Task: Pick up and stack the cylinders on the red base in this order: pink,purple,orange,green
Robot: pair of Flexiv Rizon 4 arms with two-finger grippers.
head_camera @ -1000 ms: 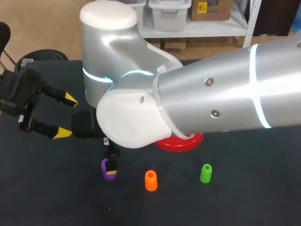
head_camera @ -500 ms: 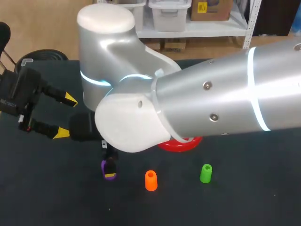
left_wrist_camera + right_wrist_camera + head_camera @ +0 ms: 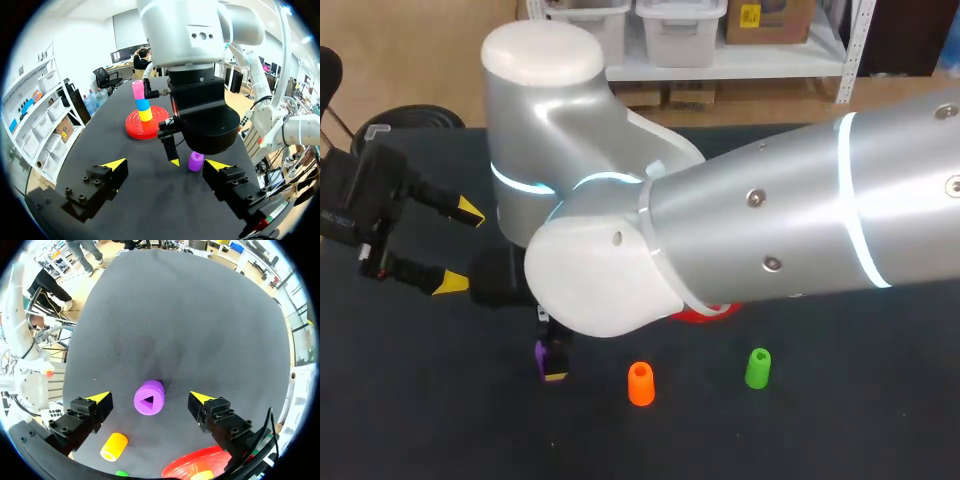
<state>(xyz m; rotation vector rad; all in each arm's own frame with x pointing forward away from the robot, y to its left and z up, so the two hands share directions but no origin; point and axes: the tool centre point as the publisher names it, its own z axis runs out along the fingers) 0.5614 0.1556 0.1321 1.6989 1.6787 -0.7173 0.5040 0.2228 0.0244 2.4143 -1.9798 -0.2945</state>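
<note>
The purple cylinder [image 3: 149, 398] stands upright on the black table, between the open fingers of my right gripper [image 3: 150, 398], which hangs just above it without touching. In the head view the right gripper [image 3: 554, 352] half hides the purple cylinder [image 3: 544, 356]. The orange cylinder [image 3: 640, 383] and green cylinder [image 3: 758, 368] stand to its right. The red base [image 3: 146, 129] carries a yellow, a blue and a pink cylinder [image 3: 137, 89], pink on top. My left gripper [image 3: 452, 247] is open and empty at the table's left, facing the purple cylinder [image 3: 195, 161].
My right arm [image 3: 770, 220] spans the middle of the table and hides most of the red base [image 3: 708, 312] in the head view. Bare black tabletop [image 3: 440, 400] lies in front of the left gripper.
My right arm has sunk slightly, bringing its gripper lower around the purple cylinder. The left arm and the cylinders have not moved.
</note>
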